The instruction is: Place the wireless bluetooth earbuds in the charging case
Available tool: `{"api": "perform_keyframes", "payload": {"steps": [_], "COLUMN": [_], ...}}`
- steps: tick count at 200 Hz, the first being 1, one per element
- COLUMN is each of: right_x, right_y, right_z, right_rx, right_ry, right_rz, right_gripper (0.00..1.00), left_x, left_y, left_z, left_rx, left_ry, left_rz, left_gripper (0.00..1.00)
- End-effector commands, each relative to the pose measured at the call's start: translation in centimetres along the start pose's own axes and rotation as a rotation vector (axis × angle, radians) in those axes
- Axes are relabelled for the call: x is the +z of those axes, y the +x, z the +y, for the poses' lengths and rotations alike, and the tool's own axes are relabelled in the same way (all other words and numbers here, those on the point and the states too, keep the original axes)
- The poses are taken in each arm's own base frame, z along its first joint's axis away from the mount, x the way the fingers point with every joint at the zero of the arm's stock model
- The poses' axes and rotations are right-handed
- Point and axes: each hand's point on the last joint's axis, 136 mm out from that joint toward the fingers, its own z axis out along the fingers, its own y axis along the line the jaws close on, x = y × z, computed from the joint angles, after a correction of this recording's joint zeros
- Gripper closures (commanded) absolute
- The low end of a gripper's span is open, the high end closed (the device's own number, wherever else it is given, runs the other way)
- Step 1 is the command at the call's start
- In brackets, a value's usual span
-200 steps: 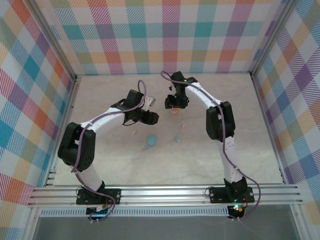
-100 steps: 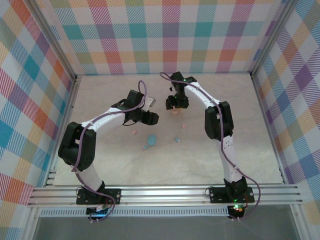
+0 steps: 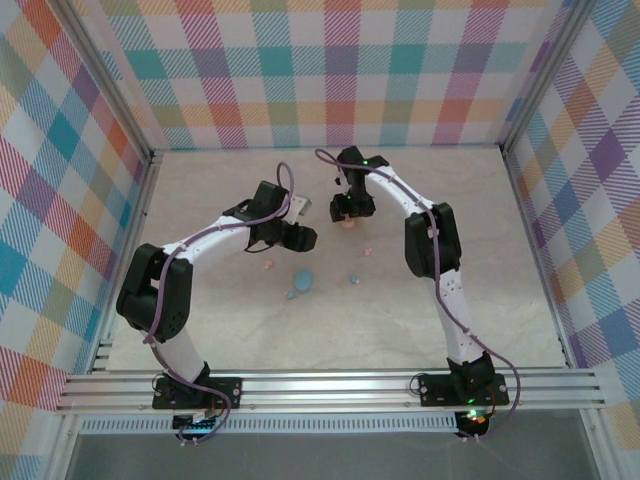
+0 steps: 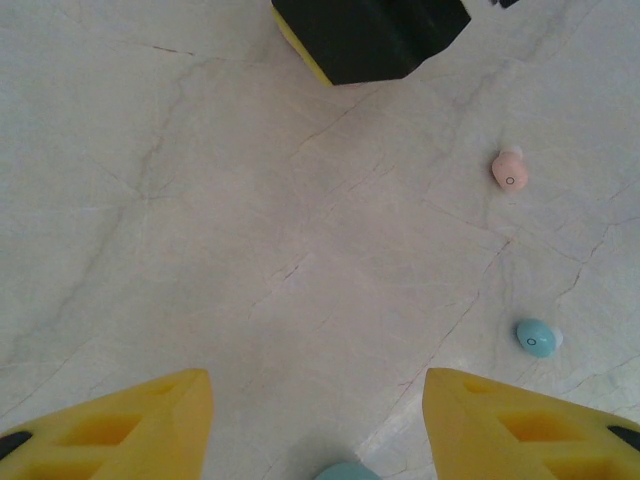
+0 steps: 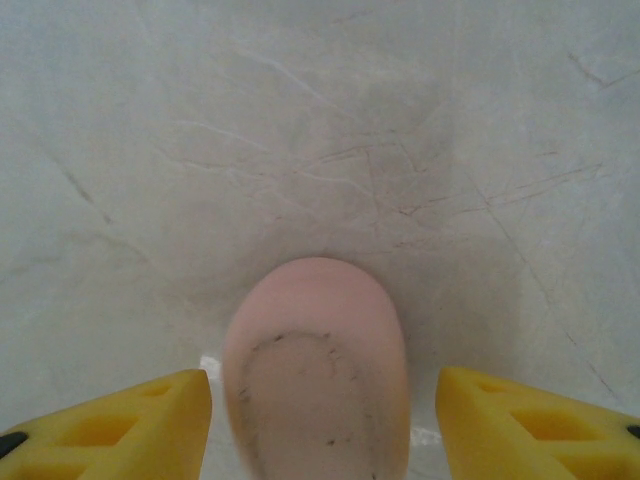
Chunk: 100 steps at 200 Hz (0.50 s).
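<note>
Your right gripper [image 5: 322,385] straddles the pink case [image 5: 315,340] toward the far edge of the table [image 3: 480,200], jaws spread, likely to grip it, and your left gripper [image 4: 318,385] hovers spread and empty near the pink earbud [image 4: 509,169].

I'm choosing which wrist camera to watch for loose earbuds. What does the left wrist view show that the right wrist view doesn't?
Left wrist, not right: a tiny pale pink plastic earbud, a tiny light blue plastic earbud. Right wrist, not left: a pink oval plastic case flanked by the open right gripper. Both: marbled tabletop, yellow fingertips.
</note>
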Motion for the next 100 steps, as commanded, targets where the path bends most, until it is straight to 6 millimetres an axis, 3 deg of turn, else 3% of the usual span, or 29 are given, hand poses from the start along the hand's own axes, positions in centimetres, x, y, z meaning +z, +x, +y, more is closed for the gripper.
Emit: {"api": "perform_keyframes", "payload": {"steps": [1, 24, 51, 76, 100], "right_x": [0.4, 0.9, 0.5, -1.8, -5.9], "right_y": [0.3, 0.1, -0.2, -1.2, -2.5], "right_z": [-0.1, 0.1, 0.7, 2.0, 3.4], "right_rx": [0.016, 0.016, 0.048, 0.141, 0.299], "right_ry": [0.021, 0.007, -0.022, -0.119, -0.276], "right_rz": [0.021, 0.03, 0.017, -0.047, -0.157], "right_gripper": [0.42, 0.51, 0.69, 0.77, 0.81], "left_x": [-0.4, -0.4, -0.7, -1.7, -3.6], "left_y": [0.8, 0.8, 0.3, -0.7, -2.6], "left_z": [0.1, 0.0, -0.1, -0.4, -1.1], "left_rx": [0.004, -0.007, -0.024, -0.035, -0.063], "left_ry": [-0.01, -0.004, 0.0, 0.009, 0.033], "left_rz": [0.019, 0.012, -0.042, -0.141, -0.295], "left_gripper": [0.41, 0.41, 0.41, 0.39, 0.37]}}
